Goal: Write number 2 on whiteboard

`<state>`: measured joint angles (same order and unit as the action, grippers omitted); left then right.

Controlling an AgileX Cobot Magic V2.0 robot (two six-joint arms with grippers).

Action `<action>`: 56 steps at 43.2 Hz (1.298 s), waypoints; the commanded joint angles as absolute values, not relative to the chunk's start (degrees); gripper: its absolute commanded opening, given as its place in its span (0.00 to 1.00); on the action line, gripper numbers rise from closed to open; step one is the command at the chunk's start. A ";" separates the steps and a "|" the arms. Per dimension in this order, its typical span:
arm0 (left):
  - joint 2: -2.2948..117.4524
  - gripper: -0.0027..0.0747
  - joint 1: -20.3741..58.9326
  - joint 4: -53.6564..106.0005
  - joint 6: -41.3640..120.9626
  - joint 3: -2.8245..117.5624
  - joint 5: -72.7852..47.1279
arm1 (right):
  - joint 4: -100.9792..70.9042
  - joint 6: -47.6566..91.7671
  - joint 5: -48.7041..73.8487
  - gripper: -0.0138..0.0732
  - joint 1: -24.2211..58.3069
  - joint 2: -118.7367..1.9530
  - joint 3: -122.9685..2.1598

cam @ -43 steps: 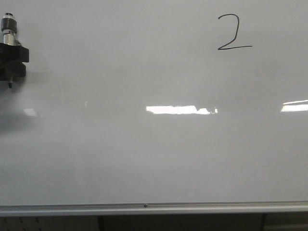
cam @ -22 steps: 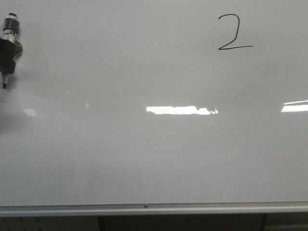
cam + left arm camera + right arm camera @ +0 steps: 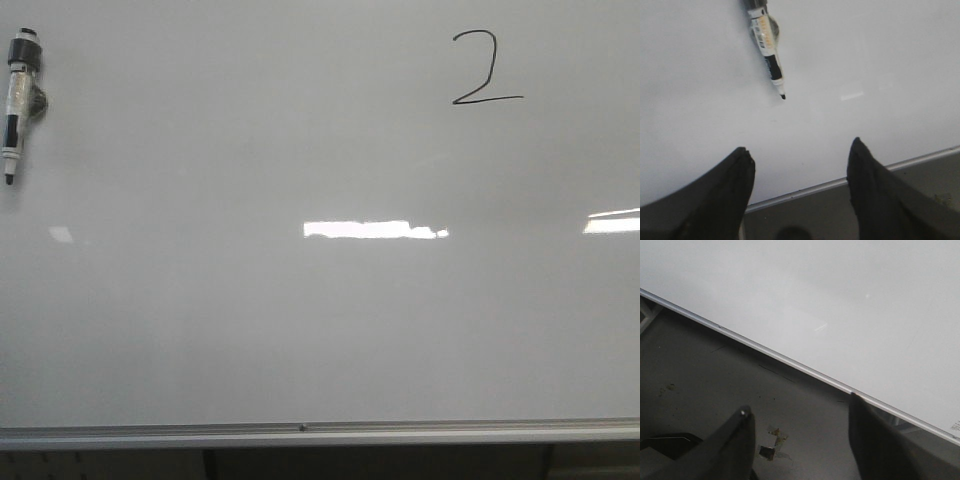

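The number 2 [image 3: 485, 67] is sitting high on the whiteboard [image 3: 320, 320], far right of the marker [image 3: 18, 100]. Both grippers' jaws are spread, holding nothing. The marker is looking light, stiff, slippery; pinch mid-barrel.

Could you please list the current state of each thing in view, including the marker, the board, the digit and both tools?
marker: uncapped, stuck to the board at far left, tip pointing down, held by nothing.
number 2: fully drawn, upper right of the board.
whiteboard: otherwise unmarked, showing only light reflections.
left tool: open, empty, apart from the marker.
right tool: open, empty, over the board's bottom rail.
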<state>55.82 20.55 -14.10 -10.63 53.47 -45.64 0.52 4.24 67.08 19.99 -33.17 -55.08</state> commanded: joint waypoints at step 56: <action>36.31 0.01 23.23 -9.45 -6.57 55.47 -51.01 | 1.03 2.55 61.02 0.18 19.50 -19.49 -49.16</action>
<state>36.25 22.69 -8.86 -6.44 53.66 -54.68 0.52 2.39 65.13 19.99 -18.90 -48.04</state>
